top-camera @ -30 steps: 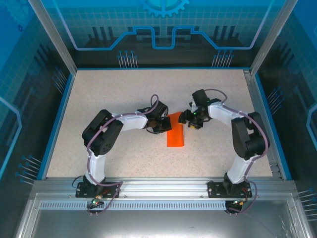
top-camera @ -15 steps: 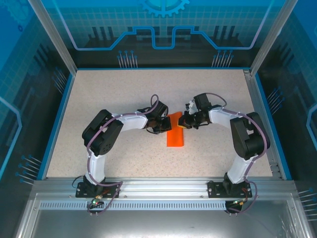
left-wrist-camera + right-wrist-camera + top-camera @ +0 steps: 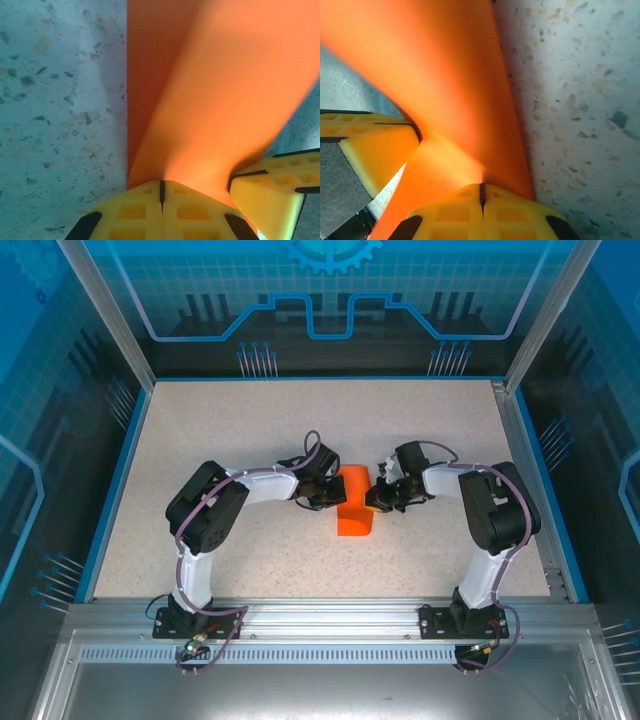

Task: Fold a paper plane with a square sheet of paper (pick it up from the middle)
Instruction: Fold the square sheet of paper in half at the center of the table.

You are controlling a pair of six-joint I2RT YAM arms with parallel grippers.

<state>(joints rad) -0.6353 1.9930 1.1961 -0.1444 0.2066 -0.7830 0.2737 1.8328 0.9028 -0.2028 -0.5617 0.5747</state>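
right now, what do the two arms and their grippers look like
Both the left arm and right arm have white links, bulky black joint housings and thin purple-grey cables looped alongside. The left gripper and right gripper are yellow, moulded with recessed pockets.

The square sheet of paper [image 3: 353, 514] is seen near the middle of the table [image 3: 250, 430], bright orange and plain. It is folded over into a narrow oblong. Its far part [image 3: 225, 100] is raised and curved, pinched from 2 sides by the left gripper [image 3: 327, 496] and the right gripper [image 3: 376, 498]. Its near end is laid flat.
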